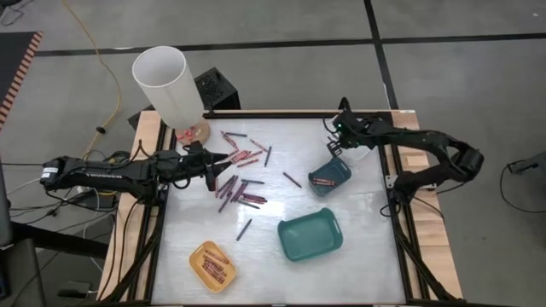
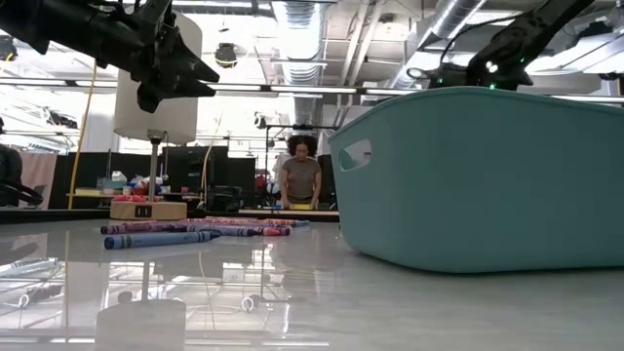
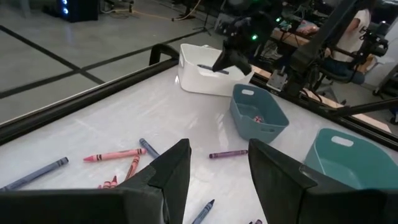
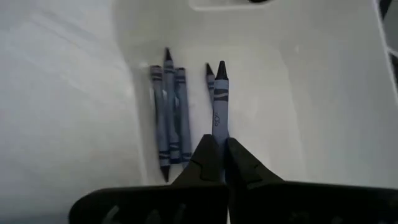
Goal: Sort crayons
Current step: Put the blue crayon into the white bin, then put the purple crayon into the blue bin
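Right hand [image 4: 219, 163] pinches dark blue-grey wax crayon [image 4: 220, 99], end hidden | left hand [image 3: 214, 180] part open above scattered crayons [image 1: 241, 179], we note

Scattered crayons [image 1: 241, 179] crowd the surface [image 1: 358, 273] ahead of the left pincer [image 1: 223, 164]. Bare room lies between them and the big teal tray [image 1: 310, 235]; the white cylinder [image 1: 167, 85] blocks the far left corner.

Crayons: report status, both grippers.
Left gripper open above scattered crayons. Right gripper shut on blue-grey crayon over white tray. Nothing blocking.
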Robot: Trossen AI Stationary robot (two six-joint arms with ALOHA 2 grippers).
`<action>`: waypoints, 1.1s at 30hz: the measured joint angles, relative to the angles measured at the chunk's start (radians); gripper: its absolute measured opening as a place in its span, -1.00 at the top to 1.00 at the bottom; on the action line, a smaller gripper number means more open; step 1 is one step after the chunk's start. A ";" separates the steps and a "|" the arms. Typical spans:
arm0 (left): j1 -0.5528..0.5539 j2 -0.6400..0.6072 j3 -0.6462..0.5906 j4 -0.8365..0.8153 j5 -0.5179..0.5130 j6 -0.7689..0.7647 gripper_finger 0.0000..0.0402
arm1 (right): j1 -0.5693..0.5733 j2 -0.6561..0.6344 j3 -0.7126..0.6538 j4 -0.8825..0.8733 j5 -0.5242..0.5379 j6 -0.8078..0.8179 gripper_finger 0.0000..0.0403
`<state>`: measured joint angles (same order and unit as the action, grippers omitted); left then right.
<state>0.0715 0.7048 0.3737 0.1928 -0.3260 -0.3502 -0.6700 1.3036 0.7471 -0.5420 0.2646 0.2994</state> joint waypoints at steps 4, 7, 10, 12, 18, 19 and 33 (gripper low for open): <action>0.000 0.000 0.000 0.000 0.000 0.000 0.25 | -0.013 0.065 0.000 0.009 0.000 0.000 0.99; 0.000 0.000 0.000 0.000 -0.001 0.004 0.25 | -0.021 0.118 0.001 0.008 0.000 0.000 0.99; 0.000 0.000 0.000 0.000 -0.013 0.004 0.25 | -0.029 0.149 0.001 0.013 0.000 0.000 0.98; 0.000 0.000 0.000 0.000 -0.016 0.004 0.25 | -0.038 0.163 0.001 0.019 0.000 -0.001 0.96; 0.000 0.000 0.000 0.000 -0.018 -0.014 0.25 | -0.062 0.172 0.002 0.027 -0.046 -0.001 0.80; 0.000 0.000 0.000 0.000 -0.018 -0.014 0.25 | -0.064 0.171 0.002 0.027 -0.050 -0.001 0.76; 0.000 0.000 0.000 0.000 -0.020 -0.007 0.25 | -0.047 0.035 0.178 0.020 -0.061 0.004 0.46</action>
<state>0.0715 0.7048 0.3737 0.1928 -0.3463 -0.3577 -0.7173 1.3382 0.9249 -0.5223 0.2035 0.3031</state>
